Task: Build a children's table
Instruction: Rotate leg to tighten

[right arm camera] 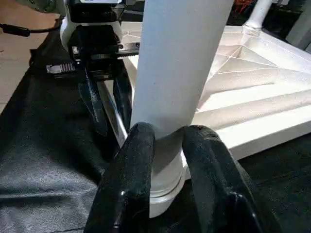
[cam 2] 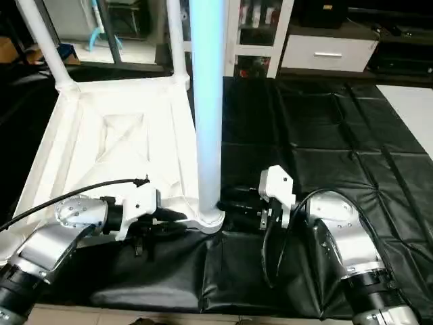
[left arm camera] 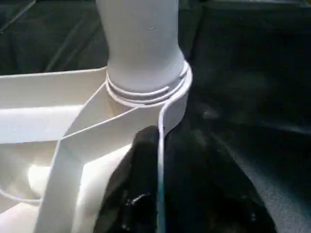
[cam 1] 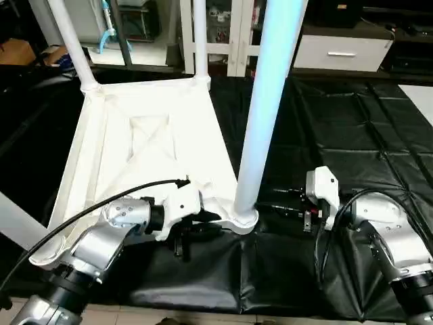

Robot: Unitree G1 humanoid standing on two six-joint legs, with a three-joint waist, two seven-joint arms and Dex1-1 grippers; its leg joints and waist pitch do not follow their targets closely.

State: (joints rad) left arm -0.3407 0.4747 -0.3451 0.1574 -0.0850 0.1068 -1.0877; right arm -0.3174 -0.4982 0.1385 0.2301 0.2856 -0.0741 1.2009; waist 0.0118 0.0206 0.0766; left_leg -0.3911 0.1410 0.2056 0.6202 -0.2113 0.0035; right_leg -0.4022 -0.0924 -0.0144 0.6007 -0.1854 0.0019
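Note:
The white tabletop (cam 1: 135,149) lies upside down on a black mat, its ribs facing up. Two legs stand in its far corner sockets (cam 1: 71,40) (cam 1: 200,34). A third leg (cam 1: 267,101) stands upright in the near right socket (cam 1: 245,218). My left gripper (cam 1: 196,230) is at the near rim beside that socket, open, with one finger (left arm camera: 138,160) inside the rim and the other outside. My right gripper (right arm camera: 170,133) is open, level with the foot of the near leg, its fingertips (right arm camera: 138,145) right at it. Whether they touch it I cannot tell.
The black mat (cam 1: 338,122) stretches right of the tabletop. A white tube (cam 1: 17,217) crosses the left edge near the tabletop's near left corner. A black cable (cam 1: 101,203) runs along my left forearm. White furniture with a drawer (cam 1: 338,51) stands behind.

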